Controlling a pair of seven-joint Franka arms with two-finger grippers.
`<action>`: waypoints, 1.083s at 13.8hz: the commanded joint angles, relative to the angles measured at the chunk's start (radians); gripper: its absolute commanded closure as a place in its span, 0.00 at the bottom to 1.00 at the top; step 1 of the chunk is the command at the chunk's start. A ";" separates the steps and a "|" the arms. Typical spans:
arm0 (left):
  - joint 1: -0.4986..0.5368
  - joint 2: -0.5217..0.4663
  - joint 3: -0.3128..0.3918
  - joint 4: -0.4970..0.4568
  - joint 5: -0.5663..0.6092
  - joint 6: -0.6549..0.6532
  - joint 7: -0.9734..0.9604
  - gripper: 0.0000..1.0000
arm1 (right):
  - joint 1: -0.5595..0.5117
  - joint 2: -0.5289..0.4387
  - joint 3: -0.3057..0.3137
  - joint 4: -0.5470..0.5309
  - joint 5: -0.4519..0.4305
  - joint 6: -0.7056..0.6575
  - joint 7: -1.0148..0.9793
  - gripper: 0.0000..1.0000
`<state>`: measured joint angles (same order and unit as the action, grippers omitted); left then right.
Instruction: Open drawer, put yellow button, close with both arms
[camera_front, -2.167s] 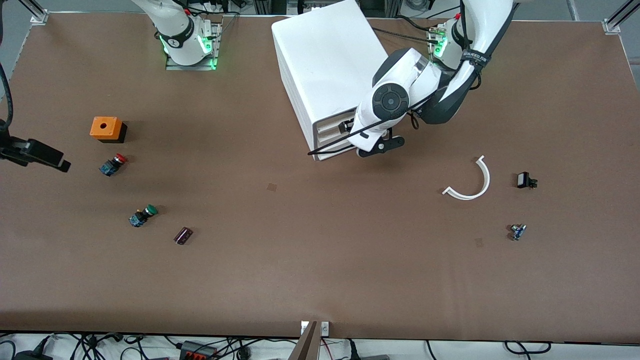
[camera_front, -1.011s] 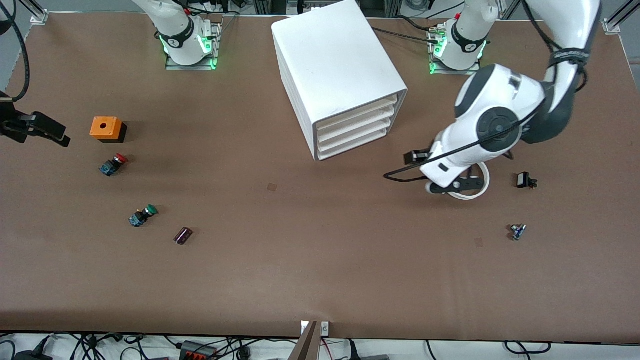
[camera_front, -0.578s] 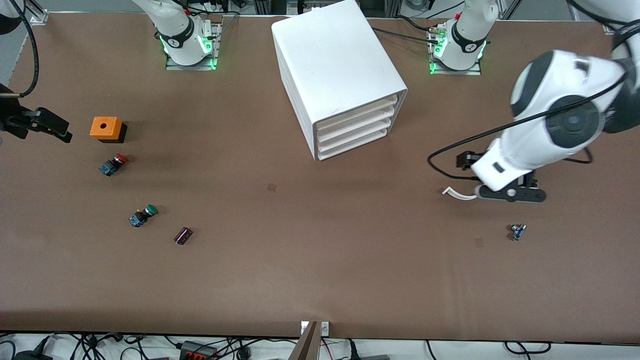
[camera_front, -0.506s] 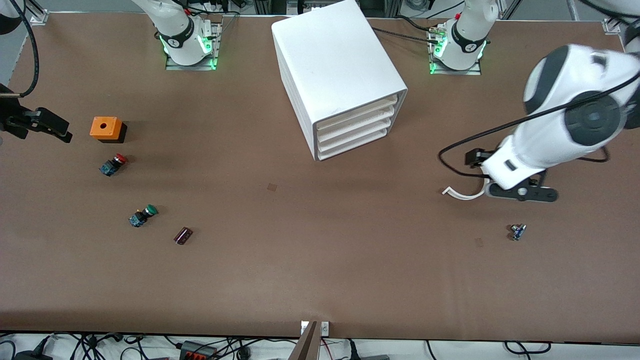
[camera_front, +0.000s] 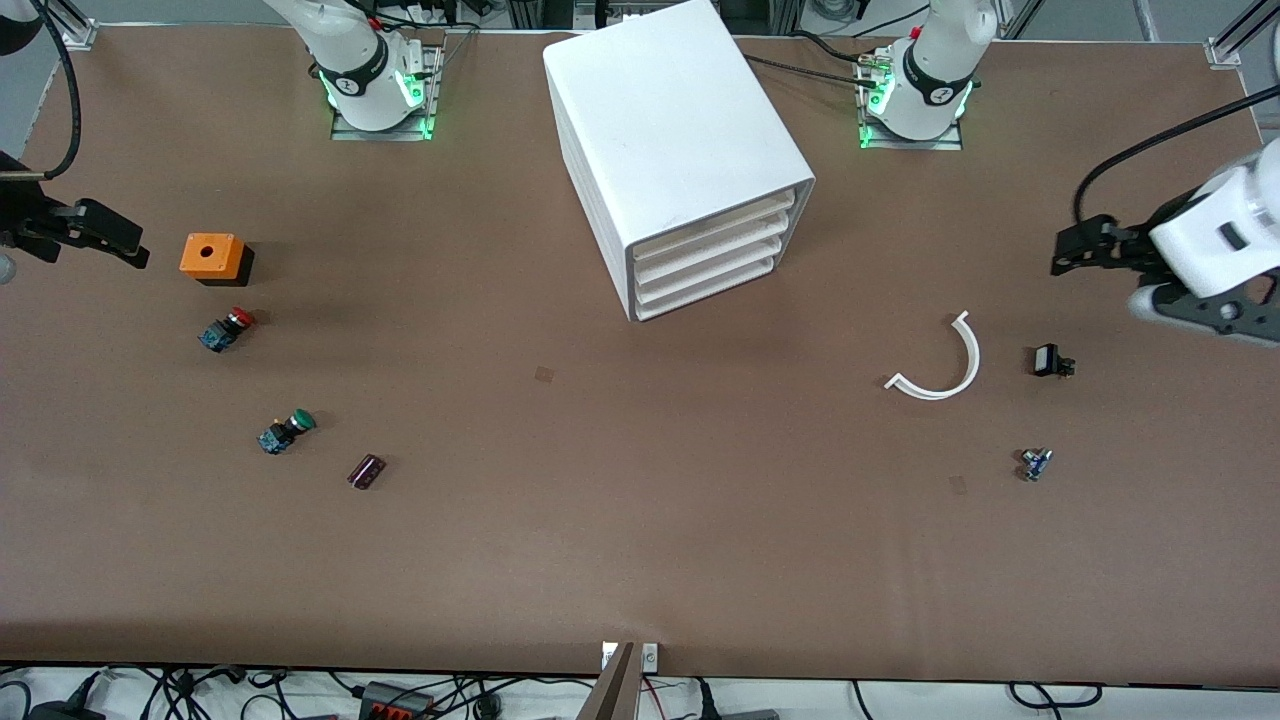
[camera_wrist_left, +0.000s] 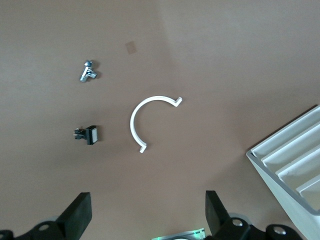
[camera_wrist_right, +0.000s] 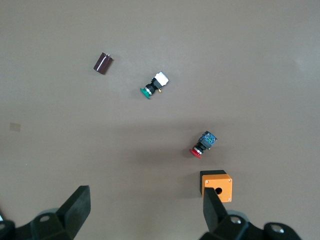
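Observation:
The white cabinet (camera_front: 680, 130) stands near the robots' bases, and its corner shows in the left wrist view (camera_wrist_left: 295, 160). Its uppermost drawer (camera_front: 712, 222) is shut, flush with the three below. The yellow button is not in view. My left gripper (camera_front: 1085, 245) is open and empty in the air over the table's left-arm end; the left wrist view (camera_wrist_left: 148, 215) shows bare table between its fingers. My right gripper (camera_front: 95, 228) is open and empty over the right-arm end, beside the orange box (camera_front: 212, 257); the right wrist view (camera_wrist_right: 145, 207) shows nothing in it.
A red-capped button (camera_front: 226, 328), a green-capped button (camera_front: 286, 431) and a dark purple cylinder (camera_front: 366, 471) lie toward the right arm's end. A white curved strip (camera_front: 940, 365), a small black part (camera_front: 1050, 361) and a small blue-metal part (camera_front: 1036, 463) lie toward the left arm's end.
My left gripper has left the cabinet's front and swung out to the left arm's end of the table. The drawers now stand flush. My right gripper has drifted slightly toward the bases.

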<state>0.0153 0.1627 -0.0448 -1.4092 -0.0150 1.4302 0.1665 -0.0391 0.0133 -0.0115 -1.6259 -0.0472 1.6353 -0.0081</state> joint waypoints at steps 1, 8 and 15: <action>-0.052 -0.139 0.051 -0.213 -0.014 0.172 -0.013 0.00 | -0.004 -0.016 0.007 -0.008 -0.016 -0.002 -0.015 0.00; -0.014 -0.187 -0.018 -0.284 0.046 0.219 -0.022 0.00 | -0.002 -0.012 0.008 -0.012 -0.017 0.014 -0.016 0.00; -0.012 -0.189 -0.053 -0.258 0.044 0.194 -0.028 0.00 | 0.007 -0.010 0.008 -0.012 -0.017 0.014 -0.015 0.00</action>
<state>-0.0083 -0.0107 -0.0749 -1.6717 0.0048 1.6436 0.1531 -0.0347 0.0147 -0.0055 -1.6260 -0.0474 1.6411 -0.0115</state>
